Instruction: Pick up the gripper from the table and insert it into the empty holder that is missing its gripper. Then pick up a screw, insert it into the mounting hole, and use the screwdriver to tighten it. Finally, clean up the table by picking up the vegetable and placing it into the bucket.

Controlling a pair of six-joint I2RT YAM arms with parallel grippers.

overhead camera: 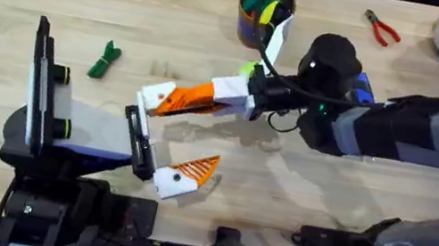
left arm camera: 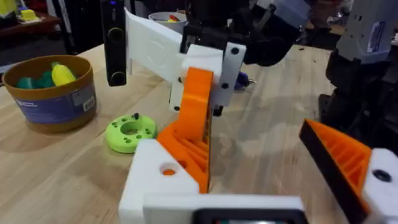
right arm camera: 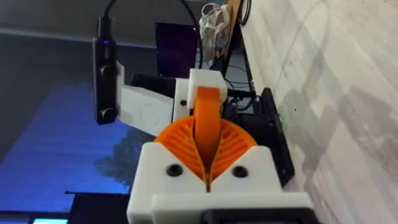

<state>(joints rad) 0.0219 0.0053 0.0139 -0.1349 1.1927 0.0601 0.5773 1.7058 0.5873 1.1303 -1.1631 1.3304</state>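
1. The worktop (overhead camera: 173, 24) is pale wood.
2. The right tool (overhead camera: 171, 102) is pinched shut against the left tool's finger (overhead camera: 155, 94).
3. The left tool (overhead camera: 172, 137) is wide open, holding nothing.
4. The bucket (overhead camera: 262, 8) sits at the far edge.
5. The vegetable (overhead camera: 105, 59) lies alone, far left.

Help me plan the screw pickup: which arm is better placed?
Left, probably: the left gripper, open and empty, has the green disc in view; the right gripper is shut against the left one's finger.
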